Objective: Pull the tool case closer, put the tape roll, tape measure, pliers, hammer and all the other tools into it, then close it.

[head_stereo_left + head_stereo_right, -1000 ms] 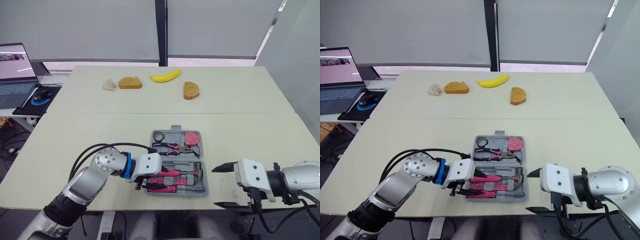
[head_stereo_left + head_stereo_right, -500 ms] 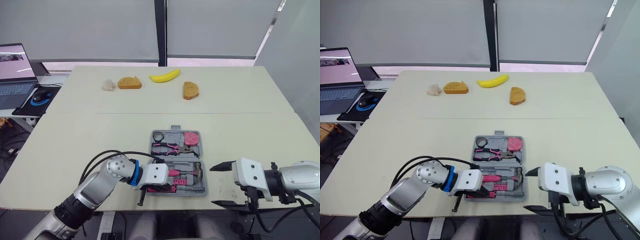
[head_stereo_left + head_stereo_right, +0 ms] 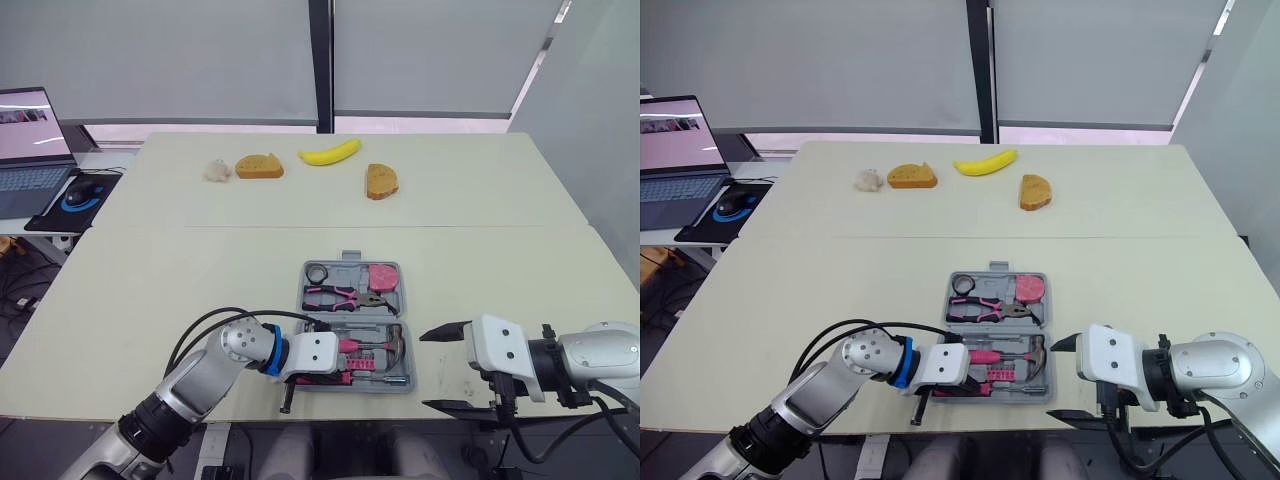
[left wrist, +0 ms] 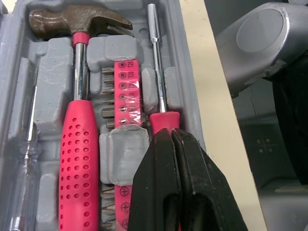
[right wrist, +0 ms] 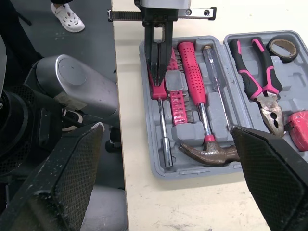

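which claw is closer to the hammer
Left. The left claw sits in the tool case beside the hammer; the right claw hangs open beyond the case's right edge.

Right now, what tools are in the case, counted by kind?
Hammer: 1
Pliers: 1
Tape roll: 1
Tape measure: 1
Screwdrivers: 2
Bit strip: 1
Total: 7

tool case (image 3: 345,272) on table (image 3: 200,270) | hammer (image 5: 192,82), pliers (image 3: 345,296) inside | banana (image 3: 330,153) behind
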Robot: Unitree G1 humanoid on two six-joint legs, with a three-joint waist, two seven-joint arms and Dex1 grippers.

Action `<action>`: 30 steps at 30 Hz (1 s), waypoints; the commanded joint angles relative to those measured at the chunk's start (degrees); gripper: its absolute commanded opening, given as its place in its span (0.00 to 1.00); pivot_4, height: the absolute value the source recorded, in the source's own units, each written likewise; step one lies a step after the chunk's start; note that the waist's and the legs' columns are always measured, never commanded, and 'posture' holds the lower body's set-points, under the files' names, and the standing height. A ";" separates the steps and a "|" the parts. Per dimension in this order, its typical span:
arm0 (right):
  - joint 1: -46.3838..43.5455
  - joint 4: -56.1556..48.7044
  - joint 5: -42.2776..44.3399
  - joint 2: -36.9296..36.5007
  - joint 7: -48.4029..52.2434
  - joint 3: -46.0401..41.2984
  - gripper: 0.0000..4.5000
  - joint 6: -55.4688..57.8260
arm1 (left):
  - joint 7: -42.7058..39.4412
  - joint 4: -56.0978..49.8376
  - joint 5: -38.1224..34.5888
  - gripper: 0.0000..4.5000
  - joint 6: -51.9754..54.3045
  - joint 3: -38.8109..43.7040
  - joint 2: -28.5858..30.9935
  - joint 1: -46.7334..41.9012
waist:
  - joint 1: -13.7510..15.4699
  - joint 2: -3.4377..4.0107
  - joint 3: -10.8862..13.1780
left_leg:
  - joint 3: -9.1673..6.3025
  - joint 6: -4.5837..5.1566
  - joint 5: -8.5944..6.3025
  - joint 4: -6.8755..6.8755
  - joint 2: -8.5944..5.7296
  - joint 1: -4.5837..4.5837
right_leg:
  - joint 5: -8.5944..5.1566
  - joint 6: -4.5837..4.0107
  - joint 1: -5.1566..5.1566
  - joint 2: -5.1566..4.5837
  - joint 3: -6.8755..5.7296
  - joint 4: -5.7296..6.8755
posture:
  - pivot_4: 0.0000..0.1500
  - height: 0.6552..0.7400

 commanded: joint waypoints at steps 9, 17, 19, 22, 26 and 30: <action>-0.95 7.94 -8.63 5.77 -10.45 -4.55 1.00 -5.23 | 5.14 -0.71 -18.13 0.01 3.70 26.08 -0.89 4.80 | -0.63 0.00 -0.01 | 0.01 -0.01 0.00 -0.02 0.02 0.03 | 0.00 0.00 -0.03 0.00 0.01 0.02 | 1.00 1.00; -5.67 22.58 -19.11 13.17 -12.13 7.42 0.56 -13.97 | 4.40 21.08 -10.75 0.00 -13.86 26.78 2.01 -0.68 | -1.10 -0.03 -0.01 | 0.02 -0.02 0.01 -0.01 -0.01 0.03 | 0.01 -0.01 -0.03 -0.01 0.01 0.04 | 1.00 1.00; -7.30 26.57 -21.55 14.18 -11.63 10.09 0.45 -15.88 | 3.32 26.50 -7.83 0.00 -19.52 24.70 2.52 -2.53 | -1.10 -0.02 -0.01 | 0.02 -0.02 0.01 -0.01 -0.03 0.04 | 0.01 -0.02 -0.05 -0.01 0.01 0.05 | 1.00 1.00; -9.71 31.96 -24.30 16.24 -11.44 13.21 0.31 -18.16 | 3.06 31.52 -5.90 0.00 -22.83 22.49 1.07 -4.57 | -1.15 -0.02 -0.01 | 0.07 -0.02 0.01 0.00 -0.06 0.02 | 0.01 -0.02 -0.06 -0.01 0.06 0.03 | 1.00 1.00; -12.91 39.52 -27.48 20.25 -12.18 16.45 0.13 -21.36 | 4.66 36.35 -2.79 0.00 -25.80 19.71 -1.78 -6.13 | -1.20 -0.03 -0.02 | 0.07 -0.02 0.01 0.01 -0.05 -0.01 | 0.01 -0.02 -0.11 -0.01 0.06 0.07 | 1.00 1.00; -14.95 43.85 -28.81 22.71 -11.84 17.44 0.00 -22.73 | 5.72 38.34 -1.82 0.00 -26.69 19.01 -3.71 -6.79 | -1.31 -0.02 -0.02 | 0.07 -0.02 0.02 0.02 -0.04 0.00 | 0.01 -0.02 -0.13 0.00 0.07 0.12 | 1.00 1.00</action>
